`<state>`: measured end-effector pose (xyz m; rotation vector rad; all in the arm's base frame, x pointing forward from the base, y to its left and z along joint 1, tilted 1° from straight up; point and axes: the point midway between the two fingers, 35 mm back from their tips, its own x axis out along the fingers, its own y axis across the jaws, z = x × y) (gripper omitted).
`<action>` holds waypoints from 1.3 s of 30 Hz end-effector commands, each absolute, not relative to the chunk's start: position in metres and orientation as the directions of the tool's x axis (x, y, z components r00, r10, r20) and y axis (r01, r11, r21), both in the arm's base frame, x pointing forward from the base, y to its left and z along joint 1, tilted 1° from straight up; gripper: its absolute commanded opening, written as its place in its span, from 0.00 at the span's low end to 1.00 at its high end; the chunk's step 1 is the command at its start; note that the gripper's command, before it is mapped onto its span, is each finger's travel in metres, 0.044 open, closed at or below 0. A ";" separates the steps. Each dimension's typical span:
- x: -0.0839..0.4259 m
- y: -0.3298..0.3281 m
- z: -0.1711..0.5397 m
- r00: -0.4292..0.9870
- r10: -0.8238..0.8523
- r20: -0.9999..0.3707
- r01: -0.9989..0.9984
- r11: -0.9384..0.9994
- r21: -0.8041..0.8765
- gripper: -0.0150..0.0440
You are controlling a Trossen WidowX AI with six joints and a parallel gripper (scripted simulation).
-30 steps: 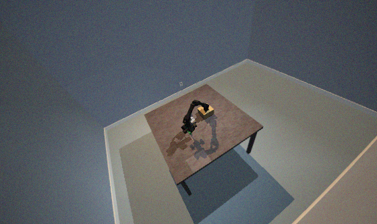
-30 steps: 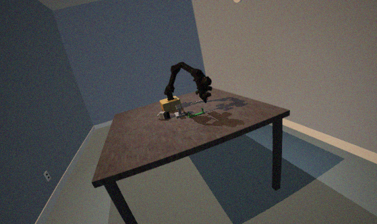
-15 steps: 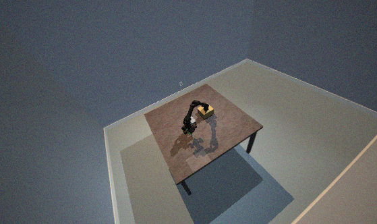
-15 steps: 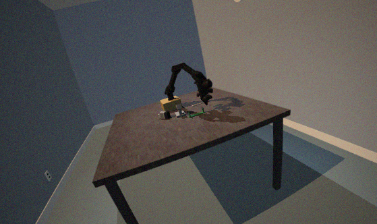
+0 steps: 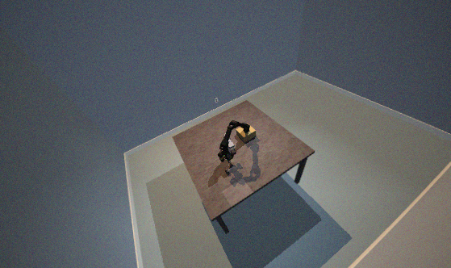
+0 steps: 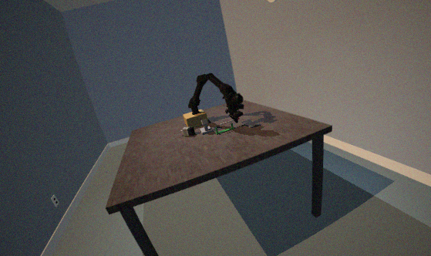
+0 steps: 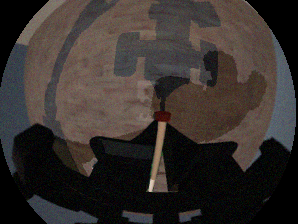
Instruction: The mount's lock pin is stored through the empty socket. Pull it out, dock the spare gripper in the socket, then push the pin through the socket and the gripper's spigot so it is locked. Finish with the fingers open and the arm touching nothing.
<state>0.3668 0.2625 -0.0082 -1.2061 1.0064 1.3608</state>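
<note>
My gripper is shut on the lock pin, a thin pale wooden-coloured rod with a red head and a whitish end. The pin is held above the table, clear of the grey mount, its head sticking out past the fingertips in the wrist view. The mount stands near the yellow block; its socket is too small to make out. A small grey and black object, seemingly the spare gripper, lies left of the mount in the exterior view. A pale part near the mount shows partly behind the arm in the top view.
A green rack with upright ends lies below the pin, right of the mount in the exterior view. The arm's base stands on a yellow block. The brown table carries everything, with arm shadows across it.
</note>
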 end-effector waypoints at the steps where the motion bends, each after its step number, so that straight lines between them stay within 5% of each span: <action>1: 0.367 0.262 -0.015 0.012 0.153 -0.988 -0.989 -0.142 -0.034 0.25; 16: 0.367 0.262 -0.023 0.015 0.155 -0.988 -0.989 -0.142 -0.037 0.25; 24: 0.367 0.262 -0.022 0.015 0.155 -0.988 -0.990 -0.138 -0.036 0.59; 39: 0.361 0.259 0.000 -0.011 0.138 -0.990 -0.990 -0.138 -0.009 0.59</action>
